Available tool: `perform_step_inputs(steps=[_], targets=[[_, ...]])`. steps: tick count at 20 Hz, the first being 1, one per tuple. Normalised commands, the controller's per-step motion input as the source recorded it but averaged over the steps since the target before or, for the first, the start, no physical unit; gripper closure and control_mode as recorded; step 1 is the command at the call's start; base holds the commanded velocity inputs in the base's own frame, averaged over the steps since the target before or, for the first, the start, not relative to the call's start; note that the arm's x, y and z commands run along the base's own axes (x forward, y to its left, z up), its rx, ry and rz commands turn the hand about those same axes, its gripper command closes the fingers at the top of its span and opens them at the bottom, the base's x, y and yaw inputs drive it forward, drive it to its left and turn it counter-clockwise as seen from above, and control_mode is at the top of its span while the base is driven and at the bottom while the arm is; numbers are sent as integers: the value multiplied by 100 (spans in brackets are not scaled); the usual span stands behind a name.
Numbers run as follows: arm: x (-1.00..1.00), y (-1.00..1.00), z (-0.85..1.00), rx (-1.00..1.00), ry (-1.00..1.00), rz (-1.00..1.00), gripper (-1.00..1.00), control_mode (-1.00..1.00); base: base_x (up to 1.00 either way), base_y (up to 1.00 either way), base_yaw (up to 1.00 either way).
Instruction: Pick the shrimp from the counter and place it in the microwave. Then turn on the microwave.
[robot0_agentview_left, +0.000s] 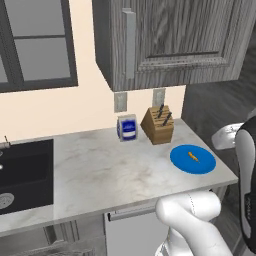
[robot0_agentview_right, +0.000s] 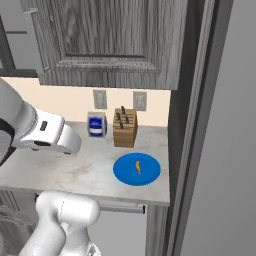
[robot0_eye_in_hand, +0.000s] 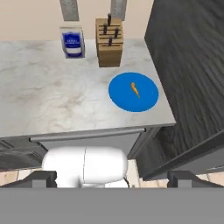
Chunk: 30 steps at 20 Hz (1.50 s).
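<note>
The shrimp (robot0_eye_in_hand: 135, 89), a tiny orange curl, lies near the middle of a blue plate (robot0_eye_in_hand: 122, 98), just right of centre in the hand view. Its long axis runs roughly up and down that frame, leaning slightly to lower right. The plate rests on the marbled surface (robot0_eye_in_hand: 48, 96) close to its right end, with a dark tall panel (robot0_eye_in_hand: 192, 65) just beside it on the right. Behind the plate, toward the top of the frame, stand a wooden knife block (robot0_eye_in_hand: 109, 43) and a small blue-and-white carton (robot0_eye_in_hand: 72, 43) against the wall.

The jaws stand wide, holding nothing, their two dark tips at the frame's bottom corners. The shrimp sits well apart from them, above and slightly right of the midline between them, so my judgement is that the reach goes forward and down, with a little rightward correction. The microwave's whereabouts can't be told here.
</note>
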Motion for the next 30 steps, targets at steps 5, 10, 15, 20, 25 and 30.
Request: perform_step_inputs(steps=[5, 10, 15, 20, 25, 30], targets=[[8, -13, -26, 0, 9, 0, -100, -100, 0, 0, 0], [14, -7, -34, 0, 1, 0, -100, -100, 0, 0, 0], [23, -5, -31, -4, 0, 0, -100, -100, 0, 0, 0], [28, -9, -30, -4, 0, 0, -100, -100, 0, 0, 0], [40, -15, -21, -1, 2, 0, -100, -100, 0, 0, 0], [44, -17, -17, 0, 5, 2, -100, -100, 0, 0, 0]])
